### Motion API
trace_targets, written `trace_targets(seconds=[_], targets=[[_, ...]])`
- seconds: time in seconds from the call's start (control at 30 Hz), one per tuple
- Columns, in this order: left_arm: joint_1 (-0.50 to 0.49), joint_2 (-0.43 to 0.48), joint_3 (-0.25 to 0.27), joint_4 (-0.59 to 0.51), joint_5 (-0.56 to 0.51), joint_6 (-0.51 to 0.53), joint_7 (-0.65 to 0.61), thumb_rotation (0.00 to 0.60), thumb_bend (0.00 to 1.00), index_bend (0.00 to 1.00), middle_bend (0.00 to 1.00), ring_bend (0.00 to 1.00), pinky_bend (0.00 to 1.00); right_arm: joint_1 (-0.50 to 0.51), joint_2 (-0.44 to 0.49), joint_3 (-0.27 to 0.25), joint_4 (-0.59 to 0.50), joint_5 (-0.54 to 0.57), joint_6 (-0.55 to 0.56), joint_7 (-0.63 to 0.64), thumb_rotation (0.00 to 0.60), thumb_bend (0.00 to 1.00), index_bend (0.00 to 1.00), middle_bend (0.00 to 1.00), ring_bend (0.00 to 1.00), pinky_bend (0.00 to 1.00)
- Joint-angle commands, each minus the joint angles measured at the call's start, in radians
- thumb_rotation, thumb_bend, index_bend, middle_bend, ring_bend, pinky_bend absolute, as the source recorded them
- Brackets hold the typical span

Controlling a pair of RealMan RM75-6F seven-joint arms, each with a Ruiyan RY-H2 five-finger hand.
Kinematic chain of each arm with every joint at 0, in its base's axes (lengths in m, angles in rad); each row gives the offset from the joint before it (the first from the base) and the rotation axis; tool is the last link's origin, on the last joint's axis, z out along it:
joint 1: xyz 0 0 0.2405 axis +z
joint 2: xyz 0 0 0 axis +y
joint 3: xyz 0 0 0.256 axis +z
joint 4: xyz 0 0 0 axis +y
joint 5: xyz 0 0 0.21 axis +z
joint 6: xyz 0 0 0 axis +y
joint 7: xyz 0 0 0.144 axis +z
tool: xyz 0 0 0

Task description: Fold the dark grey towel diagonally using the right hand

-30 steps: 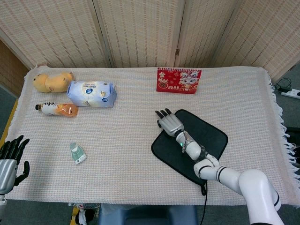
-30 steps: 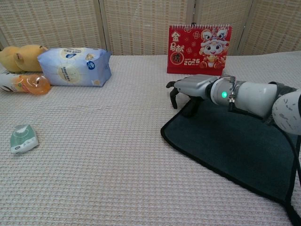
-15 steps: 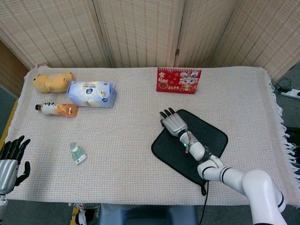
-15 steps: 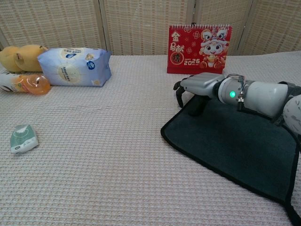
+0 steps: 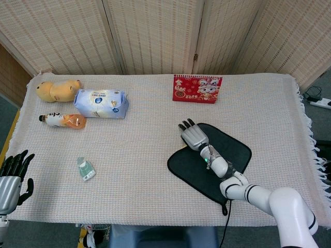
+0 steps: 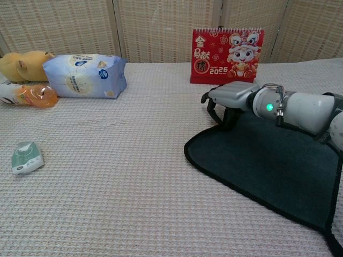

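Observation:
The dark grey towel (image 5: 232,149) lies nearly flat and unfolded on the right half of the table, turned like a diamond, with a hanging loop at its near corner; the chest view shows the towel (image 6: 268,160) with its black edging. My right hand (image 5: 194,136) rests palm down on the towel's far left corner. In the chest view this right hand (image 6: 230,97) has its fingers (image 6: 214,111) curled downward at the towel's edge, with the cloth just starting to lift. My left hand (image 5: 13,175) hangs with fingers spread off the table's near left edge, holding nothing.
A red 2026 calendar (image 5: 197,89) stands behind the towel. At the far left lie a blue tissue pack (image 5: 101,103), a yellow plush toy (image 5: 58,90) and an orange bottle (image 5: 63,120). A small green packet (image 5: 86,169) lies near the front left.
My right hand has drifted a little to the right and back, from beyond the towel's left edge to over its far left corner. The towel's far left edge has been pulled in a little; the left hand has hardly moved.

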Motion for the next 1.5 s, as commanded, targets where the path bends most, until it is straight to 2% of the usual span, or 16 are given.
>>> trace_targets(seconds=[0.03, 0.27, 0.57, 1.07, 1.5], targets=[[0.0, 0.0, 0.0, 0.0, 0.0, 0.0, 0.0, 0.6, 0.74, 0.0, 0.0, 0.0, 0.0, -0.013, 0.023, -0.002, -0.031, -0.009, 0.021, 0.006, 0.6, 0.42, 0.68, 0.14, 0.06, 0.0], [0.001, -0.002, 0.001, -0.003, 0.003, 0.002, 0.007, 0.6, 0.74, 0.0, 0.0, 0.0, 0.0, -0.09, 0.138, -0.046, -0.189, -0.054, 0.11, 0.027, 0.6, 0.42, 0.67, 0.15, 0.06, 0.0], [-0.001, -0.014, 0.008, -0.003, 0.005, -0.01, 0.032, 0.6, 0.74, 0.0, 0.0, 0.0, 0.0, -0.217, 0.276, -0.157, -0.337, -0.133, 0.207, 0.063, 0.6, 0.42, 0.68, 0.15, 0.06, 0.0], [-0.003, -0.017, 0.01, -0.006, 0.01, -0.012, 0.032, 0.6, 0.74, 0.0, 0.0, 0.0, 0.0, -0.351, 0.397, -0.274, -0.413, -0.259, 0.322, 0.131, 0.6, 0.42, 0.68, 0.16, 0.06, 0.0], [-0.004, -0.021, 0.011, -0.008, 0.01, -0.015, 0.043, 0.6, 0.74, 0.01, 0.0, 0.0, 0.0, -0.418, 0.411, -0.304, -0.367, -0.289, 0.341, 0.164, 0.6, 0.42, 0.68, 0.16, 0.06, 0.0]])
